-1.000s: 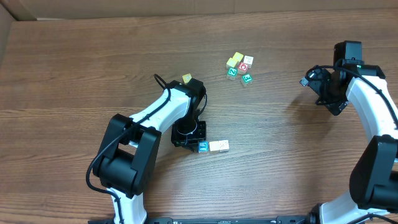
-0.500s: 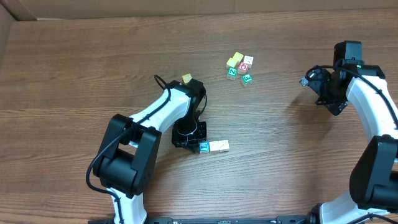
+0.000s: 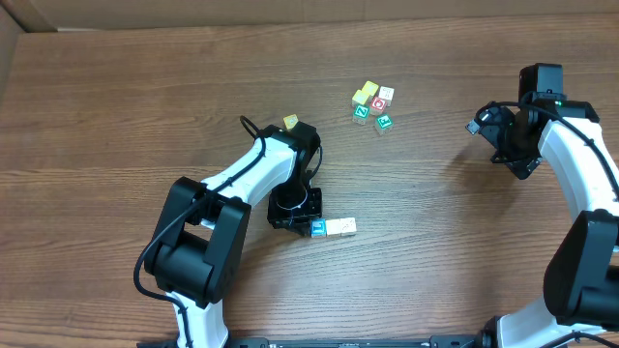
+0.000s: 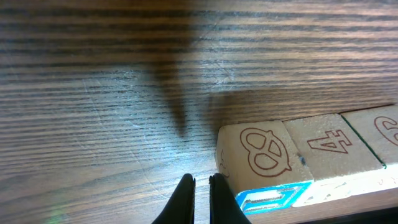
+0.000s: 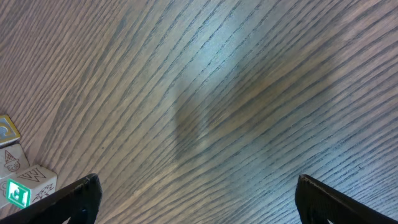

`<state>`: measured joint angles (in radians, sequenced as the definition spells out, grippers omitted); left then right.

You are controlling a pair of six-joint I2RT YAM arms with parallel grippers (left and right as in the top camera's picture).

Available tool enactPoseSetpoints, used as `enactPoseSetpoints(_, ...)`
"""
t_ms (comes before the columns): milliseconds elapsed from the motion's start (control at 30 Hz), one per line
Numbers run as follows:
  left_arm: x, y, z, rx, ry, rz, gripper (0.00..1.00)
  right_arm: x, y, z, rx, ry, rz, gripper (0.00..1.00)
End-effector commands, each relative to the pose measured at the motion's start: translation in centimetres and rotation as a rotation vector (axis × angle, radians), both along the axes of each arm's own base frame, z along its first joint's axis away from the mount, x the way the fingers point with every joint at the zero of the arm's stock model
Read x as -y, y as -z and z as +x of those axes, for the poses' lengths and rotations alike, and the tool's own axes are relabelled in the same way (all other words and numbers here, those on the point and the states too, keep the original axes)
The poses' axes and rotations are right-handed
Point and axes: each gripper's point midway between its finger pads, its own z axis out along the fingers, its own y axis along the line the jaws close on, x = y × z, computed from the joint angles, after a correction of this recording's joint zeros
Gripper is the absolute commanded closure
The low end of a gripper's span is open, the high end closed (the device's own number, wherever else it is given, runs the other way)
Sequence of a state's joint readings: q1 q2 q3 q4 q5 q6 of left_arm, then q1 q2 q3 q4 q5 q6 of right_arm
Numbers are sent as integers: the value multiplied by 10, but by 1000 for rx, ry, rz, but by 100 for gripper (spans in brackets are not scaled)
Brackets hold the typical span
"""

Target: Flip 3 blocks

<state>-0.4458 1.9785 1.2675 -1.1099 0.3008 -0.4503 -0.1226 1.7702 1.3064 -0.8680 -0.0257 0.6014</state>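
Blocks [image 3: 332,227], three small pale wooden letter cubes, lie in a touching row on the brown wood-grain table [image 3: 116,106], near its middle. Left gripper [image 4: 200,190] is pressed together and holds nothing, its tips right beside the blue-framed end cube [image 4: 273,198], contact unclear. Right gripper [image 5: 198,186] is spread wide and empty, well apart; a lone yellow cube [image 3: 290,122] and a tight cluster of coloured cubes [image 3: 372,104] sit beyond.

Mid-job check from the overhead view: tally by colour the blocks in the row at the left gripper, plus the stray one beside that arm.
Blue-framed block: 1
Pale cream blocks: 2
Lone yellow cube: 1
Total: 4
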Motion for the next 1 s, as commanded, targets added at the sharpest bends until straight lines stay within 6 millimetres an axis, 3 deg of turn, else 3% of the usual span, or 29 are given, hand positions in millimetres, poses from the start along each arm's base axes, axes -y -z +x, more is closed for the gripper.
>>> enactPoseSetpoints(0, 5, -4, -1, 6, -16, -12, 96, 1, -5, 3, 17, -6, -9, 0)
enactPoseSetpoints(833, 4, -3, 2, 32, 50, -30, 96, 1, -5, 3, 17, -5, -9, 0)
enactPoseSetpoints(967, 1, -3, 2, 27, 52, -31, 96, -6, -5, 1, 8, -13, 32, 0)
